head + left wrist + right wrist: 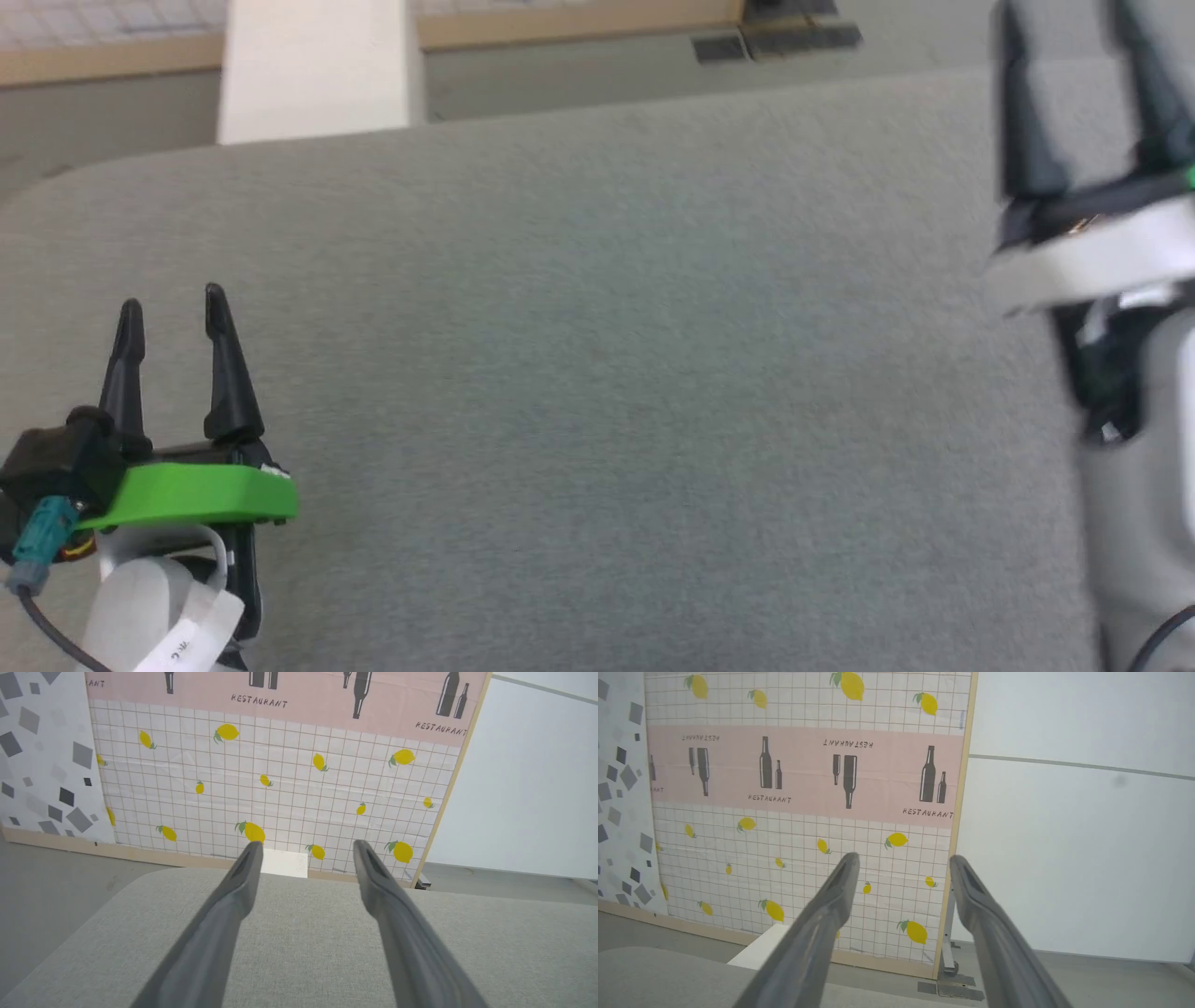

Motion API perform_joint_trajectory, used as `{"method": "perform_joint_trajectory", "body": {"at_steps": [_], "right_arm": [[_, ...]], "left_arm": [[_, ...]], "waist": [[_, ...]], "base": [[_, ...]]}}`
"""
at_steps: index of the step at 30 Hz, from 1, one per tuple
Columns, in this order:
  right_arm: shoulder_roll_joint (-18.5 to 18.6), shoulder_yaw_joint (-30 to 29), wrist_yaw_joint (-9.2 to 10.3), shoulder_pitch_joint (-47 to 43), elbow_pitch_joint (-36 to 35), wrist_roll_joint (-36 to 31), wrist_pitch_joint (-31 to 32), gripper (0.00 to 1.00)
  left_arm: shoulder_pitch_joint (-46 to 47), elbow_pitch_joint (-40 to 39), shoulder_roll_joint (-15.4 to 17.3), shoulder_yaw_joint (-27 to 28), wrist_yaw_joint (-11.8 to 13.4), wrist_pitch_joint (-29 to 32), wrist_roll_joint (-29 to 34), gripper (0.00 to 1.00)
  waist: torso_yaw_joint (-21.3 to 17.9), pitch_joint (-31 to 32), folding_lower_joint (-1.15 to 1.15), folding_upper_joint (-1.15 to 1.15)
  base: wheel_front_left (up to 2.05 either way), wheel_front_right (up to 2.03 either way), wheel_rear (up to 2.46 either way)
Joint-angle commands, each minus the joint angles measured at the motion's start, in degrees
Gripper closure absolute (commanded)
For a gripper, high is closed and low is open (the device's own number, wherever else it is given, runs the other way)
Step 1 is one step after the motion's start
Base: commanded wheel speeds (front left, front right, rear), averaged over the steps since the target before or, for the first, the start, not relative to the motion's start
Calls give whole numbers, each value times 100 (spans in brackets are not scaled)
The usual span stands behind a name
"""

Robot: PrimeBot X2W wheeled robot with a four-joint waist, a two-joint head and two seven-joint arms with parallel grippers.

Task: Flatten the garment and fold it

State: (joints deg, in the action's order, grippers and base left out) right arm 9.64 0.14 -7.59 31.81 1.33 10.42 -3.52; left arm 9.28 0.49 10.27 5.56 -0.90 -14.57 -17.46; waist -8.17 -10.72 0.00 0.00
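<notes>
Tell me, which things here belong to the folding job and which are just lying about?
Job: left end effector, open; right end effector, open; grey table.
Lying about: lemon-print panel; white block.

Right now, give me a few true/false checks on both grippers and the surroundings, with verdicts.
1. The left gripper is open. True.
2. The right gripper is shut on a piece of cloth. False: it is open, with nothing in it.
3. The padded surface in front of the robot is grey. True.
4. The wall panel behind it is printed with strawberries. False: it has yellow lemons on a grid, under a pink band with bottles.
</notes>
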Motion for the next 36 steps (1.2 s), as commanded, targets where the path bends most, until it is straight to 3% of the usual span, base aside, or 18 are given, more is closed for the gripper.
{"method": "perform_joint_trajectory", "body": {"at_steps": [1,8,18,29,30,36], "right_arm": [[-203,-18,10,-232,-34,-38,-195,0],[-653,-160,10,-1340,152,-276,-881,0],[-675,-286,10,-2397,985,112,-1074,0],[-676,-199,10,-2620,1397,223,-1085,0],[-669,-205,1,-2595,1397,176,-1061,100],[-667,-210,1,-2595,1398,172,-1058,100]], "left_arm": [[-67,39,-43,15,43,-38,40,0],[-172,150,-179,-31,38,-41,214,0],[-419,469,-199,-344,-134,-42,612,0],[-503,1305,-361,-573,-225,-36,498,0],[-454,1339,-335,-581,-209,-13,514,100],[-451,1355,-333,-604,-208,-8,512,100]], "waist": [[407,416,0,0],[612,664,0,0],[620,831,0,0],[462,905,0,0],[464,902,0,0],[460,905,0,0]], "base": [[0,0,0],[0,0,0],[0,0,0],[0,0,0],[0,0,0],[0,0,0]]}}
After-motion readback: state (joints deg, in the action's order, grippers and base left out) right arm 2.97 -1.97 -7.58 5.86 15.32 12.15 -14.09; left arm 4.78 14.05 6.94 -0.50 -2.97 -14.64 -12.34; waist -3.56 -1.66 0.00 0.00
